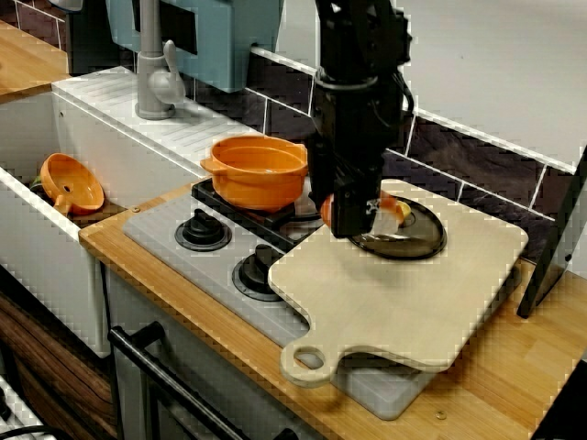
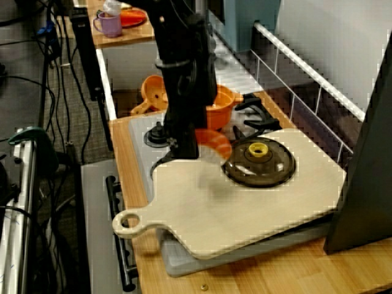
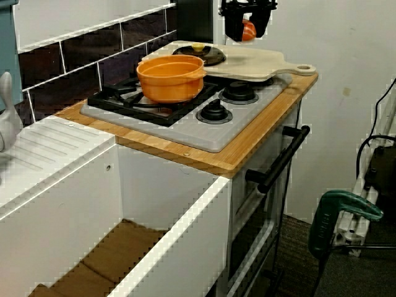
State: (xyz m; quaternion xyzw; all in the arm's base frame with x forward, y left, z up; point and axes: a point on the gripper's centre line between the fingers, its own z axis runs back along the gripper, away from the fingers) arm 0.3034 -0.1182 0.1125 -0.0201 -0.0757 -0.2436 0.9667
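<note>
Orange piece [image 1: 325, 209] hangs in the air, clamped between the fingers of the gripper [image 1: 356, 225]. It is over the far part of the cutting board [image 1: 394, 302] and just beside the lid [image 1: 404, 240]. By my reading, the picking-up is done: the orange piece is off every surface, and the view from the sink end shows clear space under it. Setting it down anywhere is not yet done.

It looks like smooth, glossy plastic with a rounded outline (its exact kind is hard to tell, since the black fingers cover its middle). The cutting board is pale, matt wood, flat, with rounded corners and a looped handle. It lies across the right side of the grey stove [image 1: 165, 234], handle toward the front edge. The lid is a dark, see-through disc with a yellow knob [image 2: 257, 149], lying flat on the board. The pot [image 1: 257, 170] is orange and round, with two small side handles, and stands on the black grate at the back. The counter [image 1: 514, 385] is warm, striped wood
</note>
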